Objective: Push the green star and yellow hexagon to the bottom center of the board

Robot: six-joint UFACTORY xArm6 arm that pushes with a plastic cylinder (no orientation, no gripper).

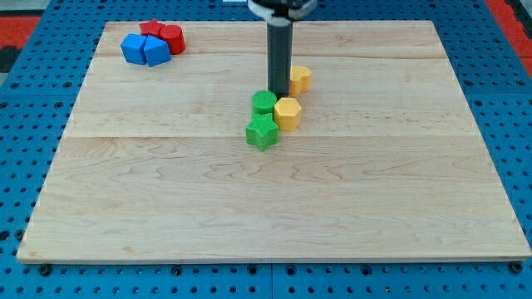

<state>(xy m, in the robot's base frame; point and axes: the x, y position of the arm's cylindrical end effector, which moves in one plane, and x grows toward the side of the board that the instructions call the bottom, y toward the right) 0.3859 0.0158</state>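
Although only one camera view is given, the whole table [274, 208] is seen in it, a pale wooden board lying on a blue pegboard. No pincer is carried by the arm, so nothing is gripped; a straight dark rod [278, 54] is seen coming down from the table's top edge, and my tip [278, 94] is placed a little above the table's centre.

Just below my tip, and seemingly touching it, a round green block [264, 102] is found. The yellow hexagon [288, 112] is set against that block's right side. The green star [261, 132] lies just below the green block, on the side toward the bottom edge, and is touched or nearly touched by the hexagon at its upper right. Both task blocks are thus held near the table's centre, well apart from the bottom edge.

A second yellow block [299, 80] is partly hidden behind the rod, on its right.

In the top left corner, two blue blocks [143, 50] and two red blocks [165, 35] are bunched together.
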